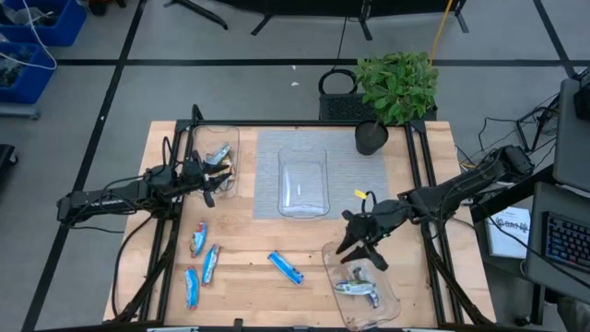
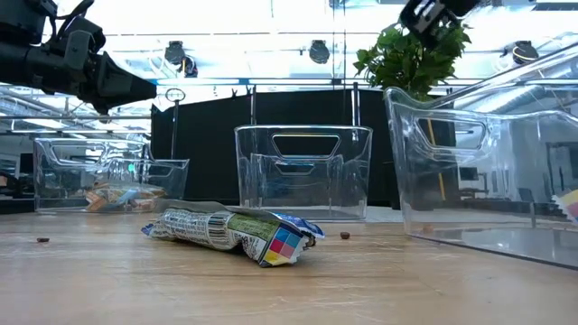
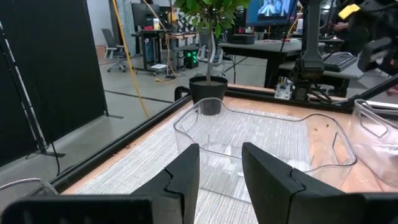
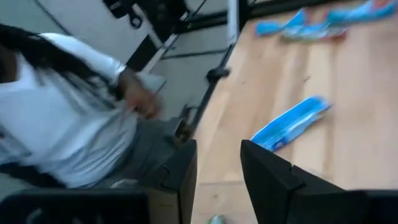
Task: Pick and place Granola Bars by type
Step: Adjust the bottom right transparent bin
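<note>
Found the left gripper at nine o'clock on the table, over the near edge of the left tray. Saw its fingers parted in the left wrist view, with nothing between them: open and empty. Noted tan bars lying inside that tray, also glimpsed in the low view.

Found the right gripper at about four o'clock, just above the far rim of the right tray. Saw its fingers spread in the right wrist view, gripping nothing. Noted silver bars resting in that tray, below the gripper.

Counted four blue bars on bare wood: one at six o'clock, alone, between the two groups of things; three more clustered at seven to eight o'clock. Caught the lone one past the right gripper's fingers.

Placed the centre tray at twelve o'clock on a grey mat, nothing visible in it. Spotted a potted plant at one o'clock, at the table's far edge.

Saw a crumpled wrapped bar in the low view, flat on the wood; could not tell its type. Glimpsed a person in a white top beyond the table edge, blurred.
</note>
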